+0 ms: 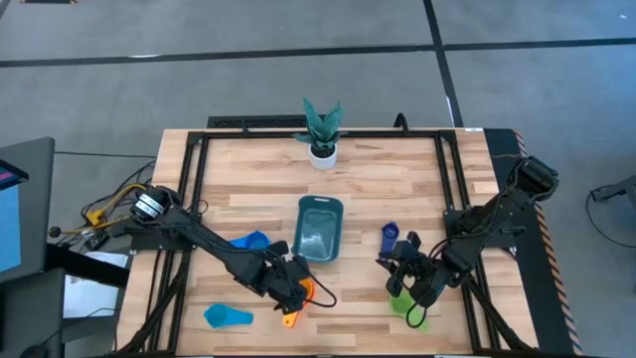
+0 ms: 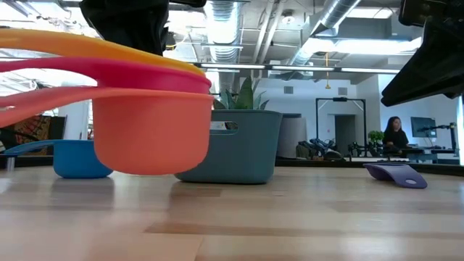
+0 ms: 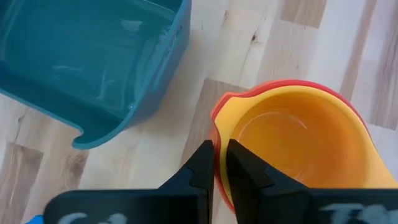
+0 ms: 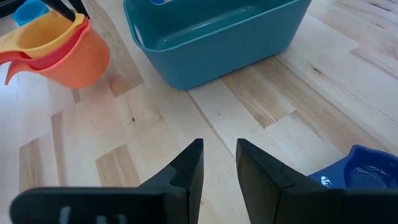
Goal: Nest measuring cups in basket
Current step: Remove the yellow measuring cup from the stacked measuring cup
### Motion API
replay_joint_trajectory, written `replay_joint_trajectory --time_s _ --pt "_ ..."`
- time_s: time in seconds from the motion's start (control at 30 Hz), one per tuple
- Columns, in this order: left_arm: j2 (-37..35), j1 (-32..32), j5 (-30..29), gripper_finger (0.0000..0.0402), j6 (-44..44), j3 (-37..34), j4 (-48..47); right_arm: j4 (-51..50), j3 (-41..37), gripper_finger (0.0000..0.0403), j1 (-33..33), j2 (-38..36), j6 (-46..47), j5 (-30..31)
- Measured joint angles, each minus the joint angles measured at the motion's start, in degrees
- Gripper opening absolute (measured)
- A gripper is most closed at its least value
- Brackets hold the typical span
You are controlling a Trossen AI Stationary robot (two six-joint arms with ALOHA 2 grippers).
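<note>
A nested stack of yellow, red and orange measuring cups (image 3: pixel 292 137) hangs just above the table near the front, with my left gripper (image 3: pixel 216 163) shut on its rim. The dark teal basket (image 1: pixel 319 229) stands at the table's middle, a little beyond the stack. A blue cup (image 1: pixel 248 241) rests left of the basket, and a light blue cup (image 1: pixel 227 316) lies at the front left. To the basket's right, my right gripper (image 4: pixel 219 163) stands open over bare wood. A dark blue cup (image 1: pixel 389 237) lies beside it and a green cup (image 1: pixel 409 308) under its arm. My left gripper pinches the stack's wall at the rim (image 3: pixel 217 134), one finger inside the yellow cup and one outside the orange. The fingers slant down from the table's left. The stack hangs upright and clear of the table, its handles (image 2: pixel 43 69) sticking out sideways.
A small white pot with a green plant (image 1: pixel 322 134) stands at the table's far edge, behind the basket. A black frame (image 1: pixel 199 179) runs along the left, right and far sides. Bare wood lies between the stack and the basket.
</note>
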Motion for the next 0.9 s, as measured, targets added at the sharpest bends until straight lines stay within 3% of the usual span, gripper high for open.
replay_joint_trajectory --time_s 0.7,0.9 --pt "2.3 0.5 1.0 0.0020 0.6 -2.3 3.4 -0.1 0.0 0.0119 0.0 0.0 -0.1 0.0" --pt "2.5 0.5 0.9 0.0039 0.9 -2.3 3.3 -0.2 0.0 0.0119 0.0 0.0 -0.2 0.0"
